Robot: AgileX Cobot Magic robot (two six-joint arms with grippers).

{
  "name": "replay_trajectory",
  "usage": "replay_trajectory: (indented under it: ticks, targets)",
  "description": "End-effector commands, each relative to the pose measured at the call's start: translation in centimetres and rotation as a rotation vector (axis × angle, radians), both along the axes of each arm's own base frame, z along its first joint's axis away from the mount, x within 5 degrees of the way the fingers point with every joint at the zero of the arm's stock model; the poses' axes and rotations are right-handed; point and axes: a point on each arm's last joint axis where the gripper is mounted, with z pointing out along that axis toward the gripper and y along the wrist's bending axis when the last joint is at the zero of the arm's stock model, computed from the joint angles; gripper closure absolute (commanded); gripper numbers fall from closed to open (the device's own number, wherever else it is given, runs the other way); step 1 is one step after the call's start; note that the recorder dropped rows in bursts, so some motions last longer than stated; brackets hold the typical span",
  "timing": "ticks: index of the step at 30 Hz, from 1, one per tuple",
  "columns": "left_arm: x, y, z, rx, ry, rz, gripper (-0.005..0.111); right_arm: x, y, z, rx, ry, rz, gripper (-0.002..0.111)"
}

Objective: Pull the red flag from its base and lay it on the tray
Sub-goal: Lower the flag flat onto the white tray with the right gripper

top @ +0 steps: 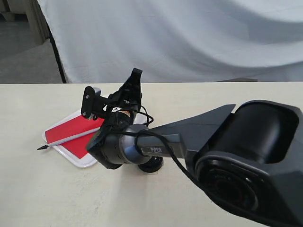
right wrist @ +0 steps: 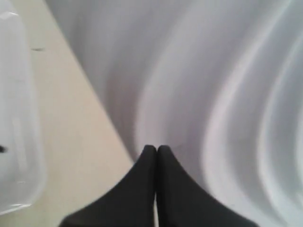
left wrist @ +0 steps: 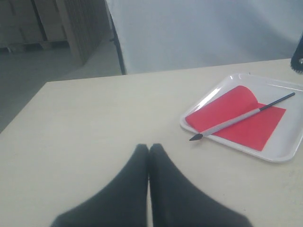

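The red flag (top: 71, 130) lies flat on the white tray (top: 81, 162), and its pointed black tip juts past the tray's rim. In the left wrist view the flag (left wrist: 236, 116) rests on the tray (left wrist: 284, 152) with the pole slanted across the cloth. The black base (top: 152, 165) peeks out from under the right arm, mostly hidden. My right gripper (top: 136, 72) is shut and empty, raised above the tray's far side and pointing at the curtain. Its own view shows the right gripper (right wrist: 156, 148) shut. My left gripper (left wrist: 148, 147) is shut on nothing, over bare table short of the tray.
A white curtain (top: 189, 38) hangs behind the table's far edge. The right arm's bulky link (top: 246, 156) fills the right foreground of the exterior view. A strip of the tray (right wrist: 19, 118) shows beside the right gripper. Beige tabletop (left wrist: 85, 123) spreads around the left gripper.
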Motion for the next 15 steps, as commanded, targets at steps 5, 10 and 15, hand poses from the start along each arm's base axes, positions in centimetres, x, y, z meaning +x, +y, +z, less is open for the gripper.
replay_trajectory:
  ticks: [5,10,15]
  targets:
    - [0.0,0.0,0.0,0.002,-0.01,-0.007,0.107,-1.7,1.6,4.8,0.477,0.368,0.145,0.109]
    - [0.0,0.0,0.0,0.002,-0.01,-0.007,0.107,-2.9,1.0,6.8,0.507,0.394,0.219,0.109]
    - [0.0,0.0,0.0,0.002,-0.01,-0.007,0.107,-4.5,-0.6,5.5,0.461,0.46,0.223,0.109]
